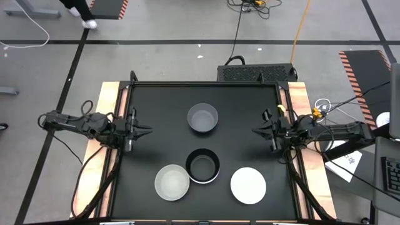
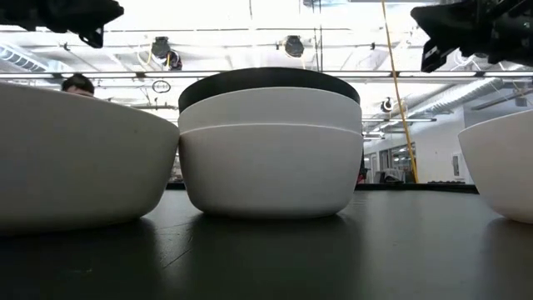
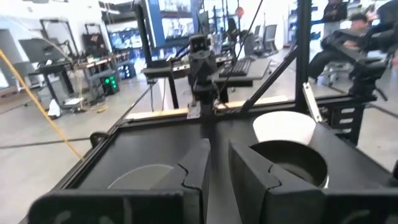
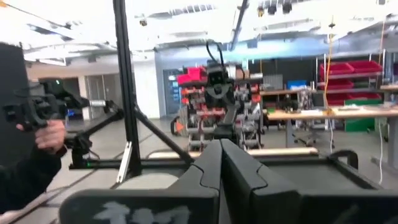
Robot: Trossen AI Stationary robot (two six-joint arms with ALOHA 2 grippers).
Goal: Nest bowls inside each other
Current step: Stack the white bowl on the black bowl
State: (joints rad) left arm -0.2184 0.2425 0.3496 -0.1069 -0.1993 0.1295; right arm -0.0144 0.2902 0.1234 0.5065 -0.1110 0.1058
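Observation:
In the high view, a grey bowl (image 1: 203,118) stands at the table's middle, toward the far side. A black bowl (image 1: 203,165) sits nested in a white stack (image 2: 271,167), which the low view shows as two white bowls, one in the other. A pale bowl (image 1: 172,182) and a white bowl (image 1: 248,185) stand near the front edge. My left gripper (image 1: 149,131) hovers at the table's left, slightly open. My right gripper (image 1: 255,130) hovers at the right, shut. Both are clear of the bowls.
The black table top (image 1: 156,100) has raised wooden side rails (image 1: 106,106). A dark box (image 1: 256,73) sits behind the far edge. Cables and papers lie off the right side. In the right wrist view, a person's hand (image 4: 46,134) holds a device beyond the table.

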